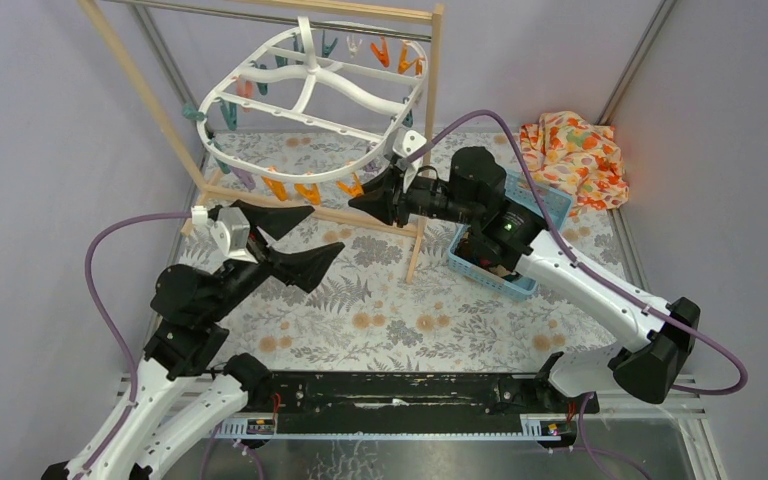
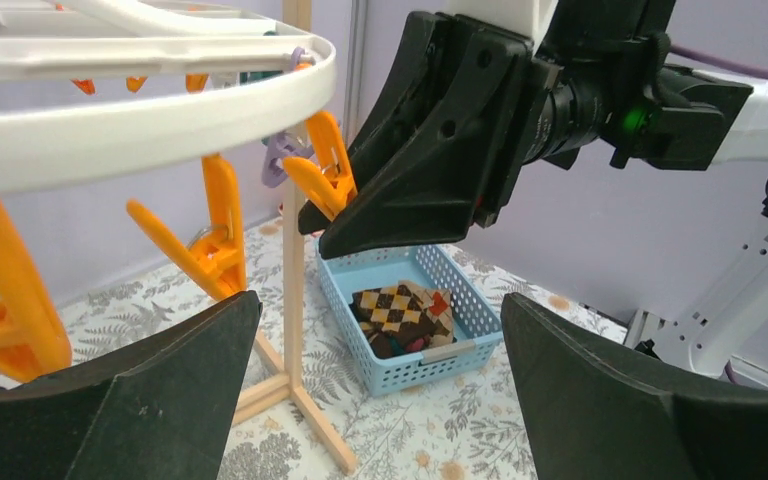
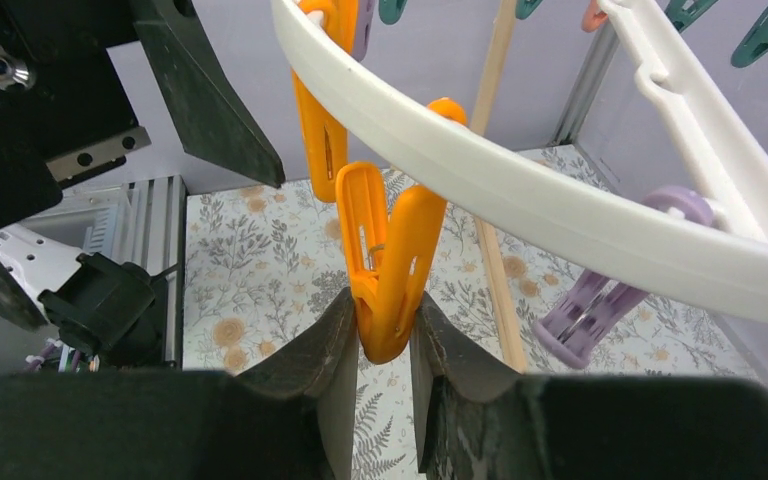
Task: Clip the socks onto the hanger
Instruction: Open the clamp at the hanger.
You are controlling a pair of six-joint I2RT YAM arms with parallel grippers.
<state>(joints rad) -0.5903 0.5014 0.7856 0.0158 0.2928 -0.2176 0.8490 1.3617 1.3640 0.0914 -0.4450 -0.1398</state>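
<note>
The white oval hanger (image 1: 360,97) hangs from the wooden rack, with teal, orange and purple pegs round its rim. My right gripper (image 3: 382,320) is shut on the lower end of an orange peg (image 3: 385,260) under the near rim; it also shows in the top view (image 1: 360,200). My left gripper (image 1: 325,232) is open and empty, low in front of the hanger's near-left rim. The dark brown sock with tan checks (image 2: 405,310) lies folded in the blue basket (image 2: 480,325). Scraps of darker cloth show beneath it. I cannot make out the magenta striped sock.
The wooden rack's post (image 1: 425,120) and foot (image 2: 295,300) stand between my grippers and the basket (image 1: 550,205). An orange floral cloth (image 1: 572,150) lies at the back right. Other orange pegs (image 2: 215,250) dangle close above my left gripper.
</note>
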